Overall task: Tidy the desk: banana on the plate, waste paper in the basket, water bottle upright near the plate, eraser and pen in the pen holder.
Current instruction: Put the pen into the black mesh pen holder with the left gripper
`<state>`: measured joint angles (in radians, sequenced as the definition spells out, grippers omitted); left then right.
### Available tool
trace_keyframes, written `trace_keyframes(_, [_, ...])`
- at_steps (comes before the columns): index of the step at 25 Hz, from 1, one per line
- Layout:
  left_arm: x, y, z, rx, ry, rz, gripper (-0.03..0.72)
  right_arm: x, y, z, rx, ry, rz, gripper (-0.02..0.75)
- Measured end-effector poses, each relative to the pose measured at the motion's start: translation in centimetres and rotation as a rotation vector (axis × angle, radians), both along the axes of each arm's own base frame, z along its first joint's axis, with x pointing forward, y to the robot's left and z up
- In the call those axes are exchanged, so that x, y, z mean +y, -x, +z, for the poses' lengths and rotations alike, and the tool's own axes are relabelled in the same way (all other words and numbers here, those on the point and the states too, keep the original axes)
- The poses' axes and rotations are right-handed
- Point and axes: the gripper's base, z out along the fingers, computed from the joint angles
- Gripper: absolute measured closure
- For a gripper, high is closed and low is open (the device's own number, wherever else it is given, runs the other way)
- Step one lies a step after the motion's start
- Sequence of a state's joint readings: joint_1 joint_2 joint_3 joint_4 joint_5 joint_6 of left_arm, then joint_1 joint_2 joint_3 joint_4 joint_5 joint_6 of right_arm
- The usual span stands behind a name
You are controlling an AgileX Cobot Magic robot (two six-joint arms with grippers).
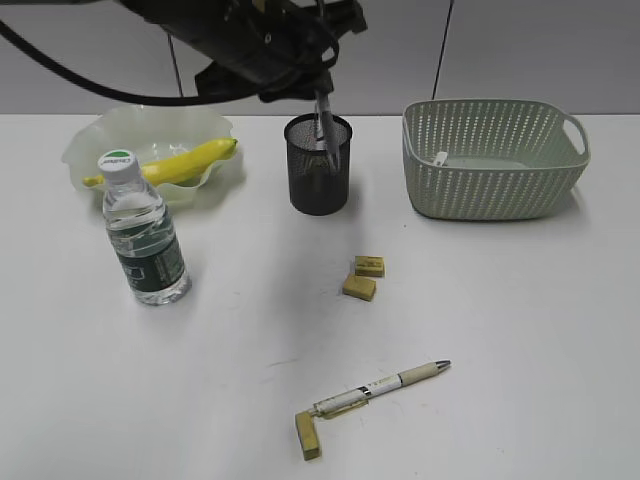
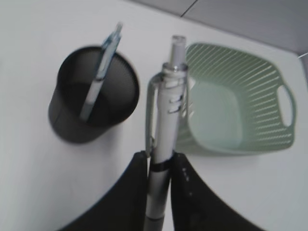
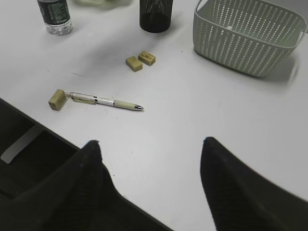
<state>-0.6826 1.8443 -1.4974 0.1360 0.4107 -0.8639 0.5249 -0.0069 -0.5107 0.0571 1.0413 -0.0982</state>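
Where the white counter (image 1: pixel 520 330) comes nearest, a white-and-grey pen (image 1: pixel 385 385) lies flat, touching a tan eraser block (image 1: pixel 308 435); two more tan erasers (image 1: pixel 364 277) sit farther in. The right end effector (image 3: pixel 151 154) hovers high with its jaws spread, empty. Beyond, the clear water bottle (image 1: pixel 143 232) stands upright near the pale-green ruffled plate (image 1: pixel 100 135) holding the yellow banana (image 1: pixel 185 160). The left end effector (image 2: pixel 160 166), reaching in from above, clamps a silver pen (image 2: pixel 165 120) over the black mesh pen holder (image 1: pixel 318 165). The sage-green perforated basket (image 1: pixel 490 160) stands rightmost.
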Motion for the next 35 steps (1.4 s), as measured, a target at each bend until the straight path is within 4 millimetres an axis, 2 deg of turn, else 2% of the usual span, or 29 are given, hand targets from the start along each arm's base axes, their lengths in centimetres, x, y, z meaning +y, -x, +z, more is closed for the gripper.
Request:
trace_keyframes(5, [-0.5, -1.8, 0.5, -0.265, 0.007, -0.087, 0.593, 0.0, 0.0, 0.0, 0.0, 0.0, 0.0, 0.231])
trace_keyframes(7, [-0.4, -2.6, 0.1, -0.331, -0.03, -0.119, 0.593, 0.0, 0.0, 0.0, 0.0, 0.0, 0.0, 0.231])
trace_keyframes(11, [0.9, -4.6, -1.3, -0.372, -0.07, -0.119, 0.593, 0.0, 0.0, 0.0, 0.0, 0.0, 0.0, 0.231])
trace_keyframes(17, [3.6, -7.6, -2.9, -0.423, -0.033, -0.077, 0.593, 0.0, 0.0, 0.0, 0.0, 0.0, 0.0, 0.231])
trace_keyframes(35, [2.7, -9.1, -8.9, -0.378, -0.026, -0.117, 0.593, -0.1, 0.0, 0.0, -0.001, 0.002, -0.01, 0.232])
